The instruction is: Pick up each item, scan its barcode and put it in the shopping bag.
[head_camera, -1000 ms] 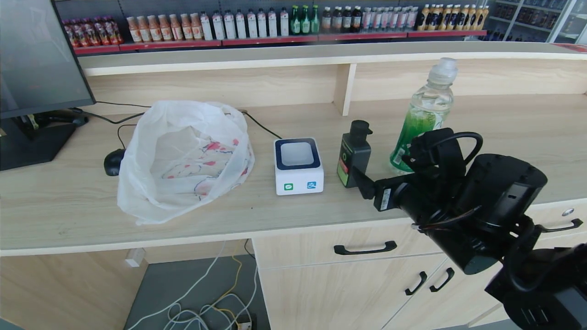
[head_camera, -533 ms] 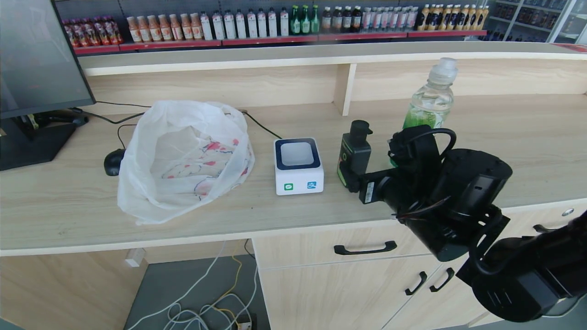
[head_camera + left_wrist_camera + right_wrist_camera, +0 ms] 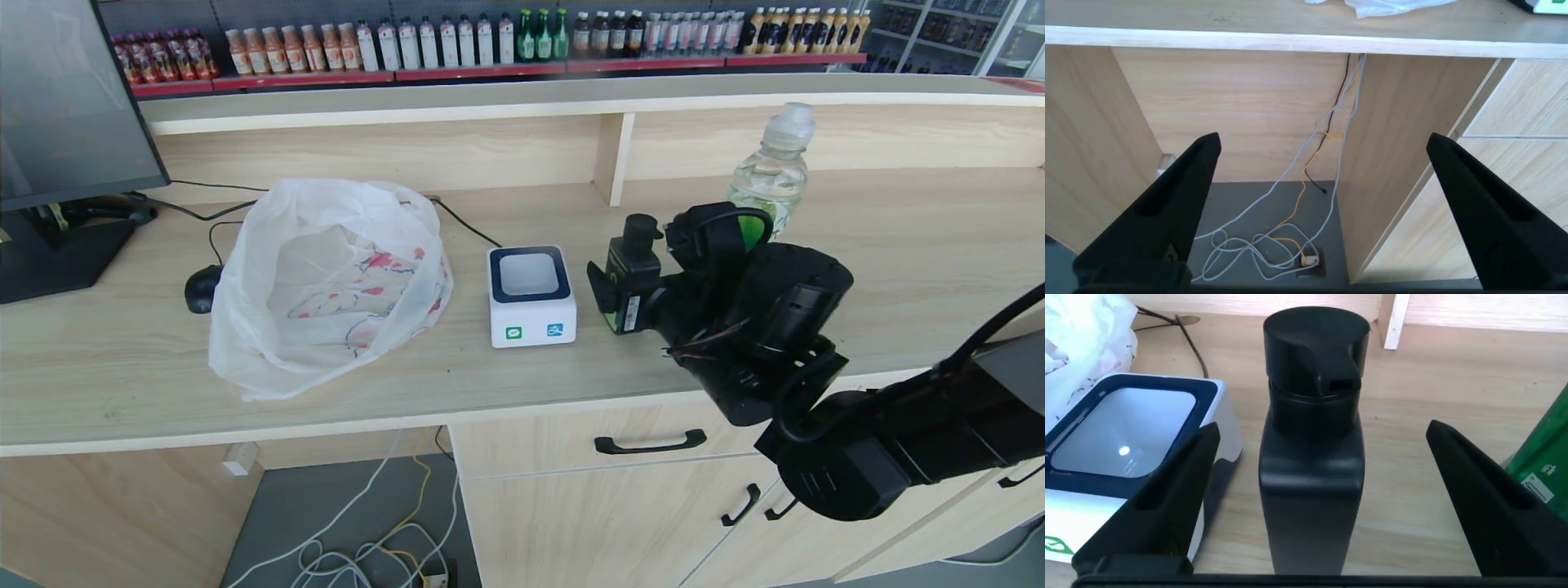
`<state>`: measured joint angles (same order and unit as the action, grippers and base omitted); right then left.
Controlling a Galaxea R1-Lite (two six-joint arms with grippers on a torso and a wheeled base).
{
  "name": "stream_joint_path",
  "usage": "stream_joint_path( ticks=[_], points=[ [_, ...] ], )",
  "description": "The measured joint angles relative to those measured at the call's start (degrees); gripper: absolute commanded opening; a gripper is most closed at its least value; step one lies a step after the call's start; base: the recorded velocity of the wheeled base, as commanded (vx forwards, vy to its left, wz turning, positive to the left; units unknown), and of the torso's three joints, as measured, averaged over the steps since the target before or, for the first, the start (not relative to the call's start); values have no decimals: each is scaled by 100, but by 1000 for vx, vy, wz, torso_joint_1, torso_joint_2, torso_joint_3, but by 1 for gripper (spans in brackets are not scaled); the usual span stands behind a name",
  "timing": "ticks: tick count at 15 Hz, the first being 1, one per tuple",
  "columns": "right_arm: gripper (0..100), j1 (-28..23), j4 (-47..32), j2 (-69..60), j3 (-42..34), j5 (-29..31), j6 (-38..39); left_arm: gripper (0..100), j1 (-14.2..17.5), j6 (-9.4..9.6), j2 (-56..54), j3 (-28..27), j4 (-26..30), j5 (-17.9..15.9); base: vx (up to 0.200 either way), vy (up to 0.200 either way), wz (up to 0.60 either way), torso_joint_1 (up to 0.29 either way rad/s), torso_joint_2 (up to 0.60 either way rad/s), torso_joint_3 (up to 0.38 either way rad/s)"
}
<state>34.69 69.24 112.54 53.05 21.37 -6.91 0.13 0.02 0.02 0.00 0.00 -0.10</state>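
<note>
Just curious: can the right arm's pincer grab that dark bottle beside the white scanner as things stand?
Probably yes: the open right pincer flanks the dark bottle, with nothing between them.

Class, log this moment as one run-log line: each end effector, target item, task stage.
right end effector: open, flanking black bottle | left end effector: open, in front of counter | stage: pre-grasp, bottle upright beside scanner

black bottle and clear green-labelled bottle stand upright by the white scanner, bag open.
</note>
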Motion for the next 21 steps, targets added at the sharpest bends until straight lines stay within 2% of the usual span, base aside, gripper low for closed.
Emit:
stream_joint_path(
  ticks=[7,21],
  points=[
    [100,-168,6,229,293,0,-1,100,0,0,0,0,0,0,0,0,0,0,0,0],
    [100,-176,9,446,297,-2,5,100,0,2,0,0,0,0,0,0,0,0,0,0]
  ],
)
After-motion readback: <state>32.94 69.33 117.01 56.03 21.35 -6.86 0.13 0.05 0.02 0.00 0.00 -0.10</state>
